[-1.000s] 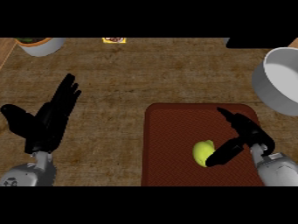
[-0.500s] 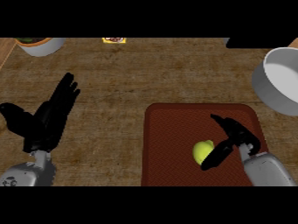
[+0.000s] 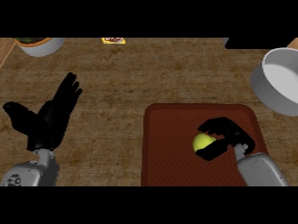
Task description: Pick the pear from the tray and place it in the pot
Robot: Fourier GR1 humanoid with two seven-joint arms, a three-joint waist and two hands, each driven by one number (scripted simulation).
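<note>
A steep downward look at a brown wood-grain kitchen counter (image 3: 144, 83). Towards five o'clock lies a reddish-brown rectangular tray (image 3: 174, 153) with rounded corners, its near end running to the lower edge of the view.

At about the middle of the tray is the yellow-green pear (image 3: 202, 141). The robot's right hand (image 3: 232, 133), black, on a grey forearm that enters from the lower right, is closed around it: fingers curl over the pear's top and far side, and the thumb hooks in beneath, so only the fruit's left face shows. It cannot be told whether the pear touches the tray or is raised off it.

At two o'clock, well apart from the pear and beyond the tray's far right corner, stands the grey metal pot (image 3: 292, 83), partly cut off by the right edge.

At nine o'clock the left hand (image 3: 48, 124) rests open, fingers straight and pointing away, thumb spread to the left, holding nothing.

At eleven o'clock, at the far edge, sits a white pot with a green plant in it. Near twelve o'clock is a small yellow packet (image 3: 114, 40).
</note>
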